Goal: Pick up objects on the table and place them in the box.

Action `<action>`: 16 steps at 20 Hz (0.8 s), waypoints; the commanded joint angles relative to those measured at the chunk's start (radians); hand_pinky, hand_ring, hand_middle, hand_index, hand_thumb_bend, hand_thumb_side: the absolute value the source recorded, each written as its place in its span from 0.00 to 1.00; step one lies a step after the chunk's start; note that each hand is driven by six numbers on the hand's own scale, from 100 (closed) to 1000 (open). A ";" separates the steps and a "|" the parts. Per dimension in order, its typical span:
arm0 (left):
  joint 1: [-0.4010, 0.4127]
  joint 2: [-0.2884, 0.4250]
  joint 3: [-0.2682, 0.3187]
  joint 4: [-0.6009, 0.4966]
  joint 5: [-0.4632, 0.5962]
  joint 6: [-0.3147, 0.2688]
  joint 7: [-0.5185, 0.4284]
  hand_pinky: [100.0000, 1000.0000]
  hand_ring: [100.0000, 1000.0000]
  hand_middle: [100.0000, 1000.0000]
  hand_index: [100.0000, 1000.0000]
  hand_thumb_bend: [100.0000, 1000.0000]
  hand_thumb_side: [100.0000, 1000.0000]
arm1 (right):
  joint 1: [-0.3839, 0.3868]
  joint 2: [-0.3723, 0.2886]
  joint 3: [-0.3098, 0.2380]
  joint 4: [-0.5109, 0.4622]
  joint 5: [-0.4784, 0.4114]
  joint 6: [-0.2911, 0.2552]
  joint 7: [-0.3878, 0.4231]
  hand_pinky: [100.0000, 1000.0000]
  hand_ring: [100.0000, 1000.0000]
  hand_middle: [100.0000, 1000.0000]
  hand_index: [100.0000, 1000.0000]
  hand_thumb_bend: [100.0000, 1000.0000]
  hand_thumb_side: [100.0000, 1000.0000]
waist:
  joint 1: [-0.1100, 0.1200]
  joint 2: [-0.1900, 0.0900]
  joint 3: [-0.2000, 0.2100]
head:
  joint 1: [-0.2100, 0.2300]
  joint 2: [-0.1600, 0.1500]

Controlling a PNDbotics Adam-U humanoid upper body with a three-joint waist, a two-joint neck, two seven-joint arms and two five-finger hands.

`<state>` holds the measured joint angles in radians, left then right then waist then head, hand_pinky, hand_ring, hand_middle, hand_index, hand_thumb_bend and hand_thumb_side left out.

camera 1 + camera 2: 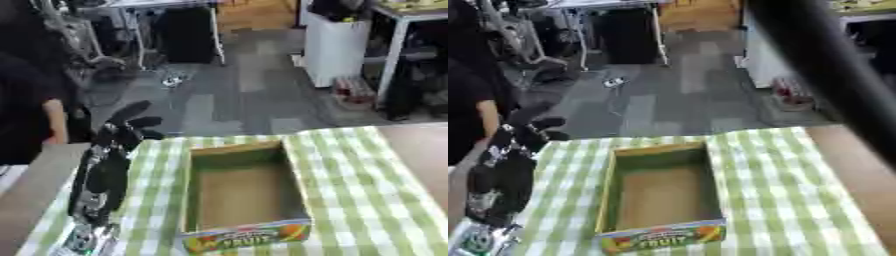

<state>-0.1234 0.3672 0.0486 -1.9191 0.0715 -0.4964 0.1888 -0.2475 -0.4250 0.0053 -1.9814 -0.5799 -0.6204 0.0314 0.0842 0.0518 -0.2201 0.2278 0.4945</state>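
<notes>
An open cardboard box (243, 190) with a colourful "FRUIT" label on its near wall stands in the middle of the green-and-white checked cloth (359, 195). Its inside looks empty. My left arm rises along the cloth's left edge, and my left hand (129, 131) hovers beside the box's far left corner. The hand's fingers are spread and straight and hold nothing. No loose object shows on the cloth. A black blurred bar (833, 65), likely my right arm, crosses the upper right of the right eye view; its hand is out of sight.
Bare brown tabletop (424, 150) shows to the right of the cloth and along the left edge. Beyond the table's far edge lie grey floor, a white cabinet (337, 47) and dark furniture.
</notes>
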 commanded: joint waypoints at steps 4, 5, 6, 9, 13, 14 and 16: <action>-0.006 0.018 0.013 -0.015 -0.005 0.000 0.001 0.57 0.73 0.80 0.86 0.49 0.89 | -0.015 -0.015 -0.007 -0.019 0.003 0.003 -0.001 0.48 0.65 0.66 0.72 0.16 1.00 | -0.005 -0.006 0.000 | 0.001 -0.019; -0.006 0.018 0.013 -0.015 -0.005 0.000 0.001 0.57 0.73 0.80 0.86 0.49 0.89 | -0.015 -0.015 -0.007 -0.019 0.003 0.003 -0.001 0.48 0.65 0.66 0.72 0.16 1.00 | -0.005 -0.006 0.000 | 0.001 -0.019; -0.006 0.018 0.013 -0.015 -0.005 0.000 0.001 0.57 0.73 0.80 0.86 0.49 0.89 | -0.015 -0.015 -0.007 -0.019 0.004 0.003 -0.001 0.48 0.65 0.66 0.72 0.16 1.00 | -0.005 -0.006 0.000 | 0.001 -0.019; -0.006 0.023 0.013 -0.016 -0.006 0.000 0.001 0.57 0.73 0.80 0.86 0.49 0.89 | -0.014 -0.016 -0.006 -0.019 0.005 0.006 0.000 0.48 0.65 0.66 0.73 0.17 1.00 | -0.005 -0.007 0.002 | -0.011 -0.011; -0.005 0.047 0.014 -0.020 -0.009 -0.001 0.000 0.58 0.73 0.80 0.86 0.49 0.89 | -0.010 -0.018 -0.004 -0.019 0.006 0.013 0.004 0.48 0.65 0.66 0.73 0.17 1.00 | -0.006 -0.013 0.011 | -0.022 0.069; -0.005 0.054 0.015 -0.021 -0.009 -0.001 0.001 0.58 0.73 0.80 0.86 0.49 0.89 | -0.009 -0.019 -0.004 -0.019 0.007 0.017 0.005 0.48 0.65 0.66 0.73 0.17 1.00 | -0.006 -0.015 0.013 | -0.018 0.096; -0.005 0.068 0.018 -0.024 -0.010 -0.002 0.004 0.58 0.73 0.80 0.86 0.49 0.89 | 0.002 -0.022 -0.004 -0.019 0.014 0.031 0.007 0.48 0.66 0.66 0.73 0.16 1.00 | -0.008 -0.020 0.021 | -0.009 0.158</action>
<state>-0.1230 0.4015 0.0510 -1.9208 0.0674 -0.4967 0.1894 -0.2398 -0.4253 0.0056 -1.9814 -0.5712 -0.5961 0.0372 0.0829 0.0423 -0.1983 0.2123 0.6255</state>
